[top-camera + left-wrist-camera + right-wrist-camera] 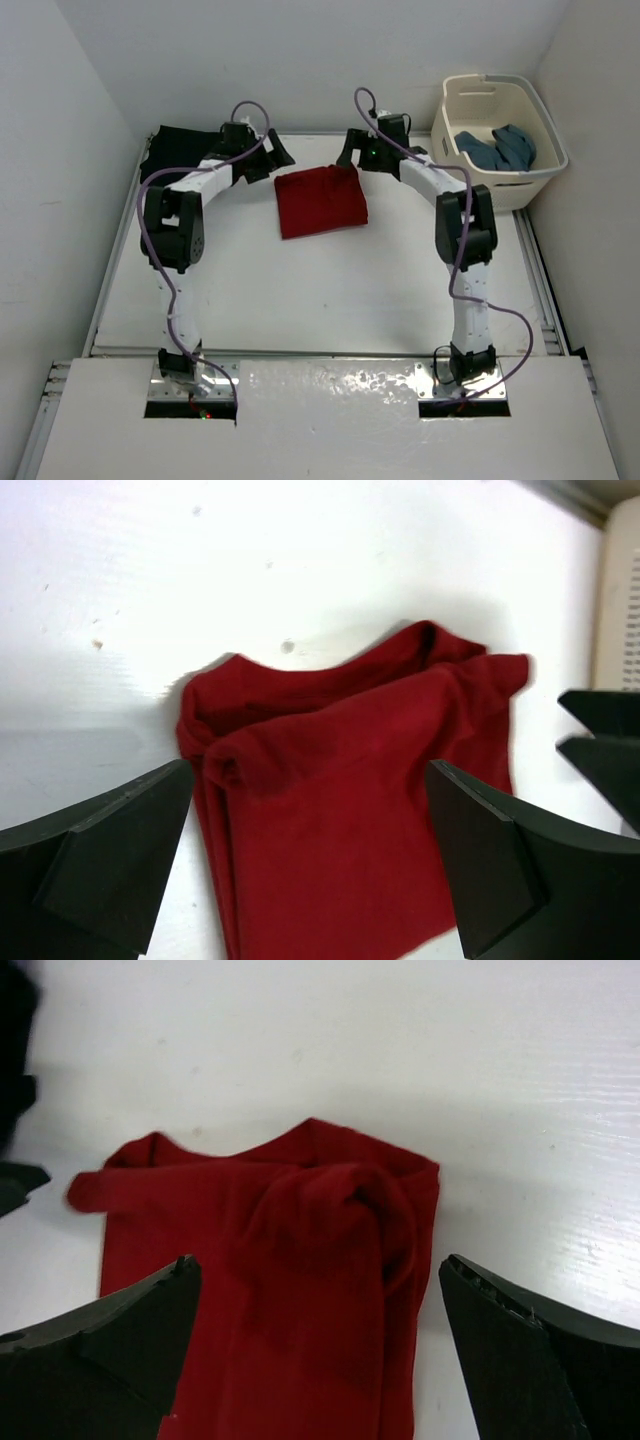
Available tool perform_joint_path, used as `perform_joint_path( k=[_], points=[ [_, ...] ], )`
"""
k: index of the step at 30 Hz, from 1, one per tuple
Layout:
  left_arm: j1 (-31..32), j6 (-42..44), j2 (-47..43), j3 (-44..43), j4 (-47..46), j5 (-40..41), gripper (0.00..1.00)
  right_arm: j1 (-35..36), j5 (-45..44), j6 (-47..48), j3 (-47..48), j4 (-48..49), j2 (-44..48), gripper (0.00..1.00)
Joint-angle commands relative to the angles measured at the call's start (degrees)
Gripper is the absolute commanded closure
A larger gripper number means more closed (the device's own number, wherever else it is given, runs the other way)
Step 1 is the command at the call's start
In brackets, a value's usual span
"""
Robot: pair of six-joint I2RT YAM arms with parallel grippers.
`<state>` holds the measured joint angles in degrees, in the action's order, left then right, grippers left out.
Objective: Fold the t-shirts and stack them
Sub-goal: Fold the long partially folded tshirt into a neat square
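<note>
At the far left corner of the desk (330, 300) lies the black t-shirt (178, 150), a dark flat shape partly hidden behind the left arm (190, 195); how it is folded cannot be told. Just to its right the left jaws hang over the far part of the desk, standing wide and holding nothing. In the left wrist view, the two dark fingers (100, 875) sit well apart on either side of the cloth below. Between the two arms rests the red t-shirt (320, 200), folded into a rough rectangle, lying on the desk near the middle of the far edge. Its far end is bunched and wrinkled, with one corner sticking out to the side (350, 810). The right jaws hover at the shirt's far right corner, also spread wide and empty, their fingers (520, 1360) flanking the red cloth (290, 1280) without touching it. The right arm (460, 225) bends back toward the near edge. At the far right corner stands the cream laundry basket (545, 140), and inside it the teal t-shirt (497, 148) lies crumpled — unfolded.
</note>
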<state>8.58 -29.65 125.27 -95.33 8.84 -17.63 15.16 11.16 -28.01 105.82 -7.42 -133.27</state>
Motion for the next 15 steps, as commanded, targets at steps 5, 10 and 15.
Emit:
perform_joint_path(
  k=[5,10,15],
  points=[
    [2.6,2.6,-10.2,4.4,-3.4,-1.7,0.0,3.6,2.2,2.9,-11.6,4.2,14.7,0.01],
    [4.0,1.5,-4.6,1.6,-3.9,-6.2,0.0,4.5,6.0,-1.5,-11.0,7.2,11.1,0.01],
    [4.0,0.2,2.6,-3.7,-5.1,-8.0,0.0,4.4,6.1,-3.5,-2.7,9.5,2.0,0.01]
  ],
)
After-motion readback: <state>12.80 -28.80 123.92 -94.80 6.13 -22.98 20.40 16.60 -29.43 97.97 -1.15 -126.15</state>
